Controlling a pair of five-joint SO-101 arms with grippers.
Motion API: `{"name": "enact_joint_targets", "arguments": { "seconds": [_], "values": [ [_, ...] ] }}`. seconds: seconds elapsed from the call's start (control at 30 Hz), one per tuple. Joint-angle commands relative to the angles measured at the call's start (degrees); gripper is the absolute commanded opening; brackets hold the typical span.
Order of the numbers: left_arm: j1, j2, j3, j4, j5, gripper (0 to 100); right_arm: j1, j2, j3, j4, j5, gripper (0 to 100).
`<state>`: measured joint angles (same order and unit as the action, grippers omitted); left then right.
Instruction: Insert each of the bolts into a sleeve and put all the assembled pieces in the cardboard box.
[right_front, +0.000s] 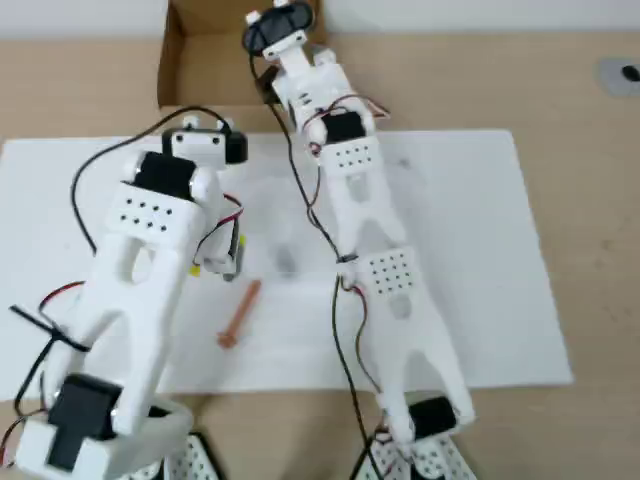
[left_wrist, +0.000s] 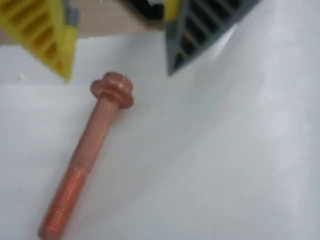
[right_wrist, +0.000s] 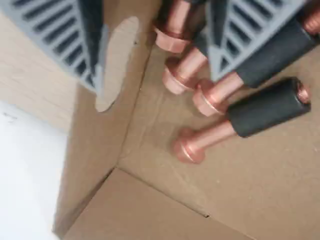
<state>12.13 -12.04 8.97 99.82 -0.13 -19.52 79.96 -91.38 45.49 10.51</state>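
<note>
Lone bolt (right_front: 239, 313) on white sheet (right_front: 480, 300)

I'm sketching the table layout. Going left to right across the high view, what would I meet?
White left arm's base → copper-coloured metal bolt → white right arm's base → grey round disc at the right edge.

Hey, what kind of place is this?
Probably a robotics workbench: a left arm and right arm at a wooden table, a white sheet under a copper bolt, and a cardboard box holding sleeved bolts.
</note>
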Motion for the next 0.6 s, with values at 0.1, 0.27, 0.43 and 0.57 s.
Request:
{"name": "enact_joint_targets", "arguments": {
  "seconds": [0.1,0.27,0.43,0.57],
  "values": [
    [0.88,-0.22,1.85,0.7,0.09,14,0.92,-13.58,-4.18,11.43,0.18,17.2],
    [2.11,-0.22,8.44,0.7,-5.1,14,1.01,-21.23,-4.18,22.07,0.18,17.2],
    [4.84,-0.66,12.84,0.62,-8.18,14,1.01,-28.35,-4.18,33.14,0.18,17.2],
    [8.0,-2.15,12.31,0.35,-8.26,13,0.84,-33.19,-4.18,42.81,0.18,17.1]
  ]
}}
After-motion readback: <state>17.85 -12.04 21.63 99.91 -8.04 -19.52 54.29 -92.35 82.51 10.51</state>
